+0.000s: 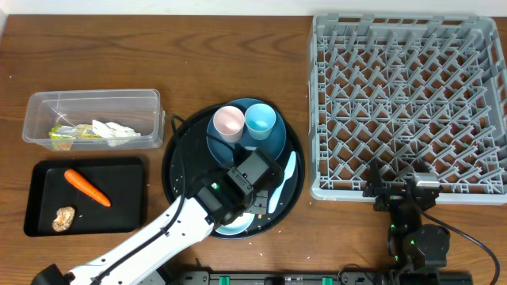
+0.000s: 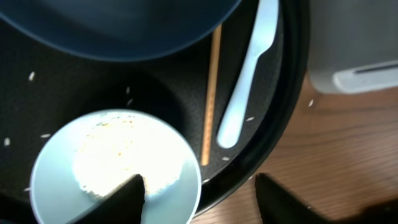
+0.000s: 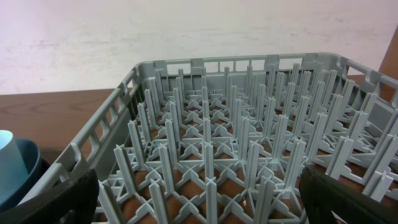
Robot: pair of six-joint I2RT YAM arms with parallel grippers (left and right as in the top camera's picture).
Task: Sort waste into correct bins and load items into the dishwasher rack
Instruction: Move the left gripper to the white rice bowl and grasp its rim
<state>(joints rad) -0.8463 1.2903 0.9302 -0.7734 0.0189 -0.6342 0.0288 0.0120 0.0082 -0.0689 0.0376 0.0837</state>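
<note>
A pale blue bowl [image 2: 62,180] holding white rice [image 2: 118,155] sits at the front of the round black tray [image 2: 50,93]. My left gripper [image 2: 199,199] is open and straddles the bowl's right rim, one finger over the rice and the other beyond the tray's edge. A wooden chopstick [image 2: 211,93] and a pale knife [image 2: 249,74] lie beside the dark blue plate [image 1: 273,142], which carries a pink cup [image 1: 229,122] and a light blue cup [image 1: 260,120]. My right gripper [image 3: 202,211] stands open and empty at the front edge of the grey dishwasher rack [image 1: 408,103].
At the left, a clear tub [image 1: 40,111] holds a yellow-green wrapper [image 1: 63,133] and white tissue [image 1: 115,131]. The flat black tray [image 1: 40,198] below it holds a carrot [image 1: 85,187] and a brown lump [image 1: 63,218]. Loose rice grains dot the round tray.
</note>
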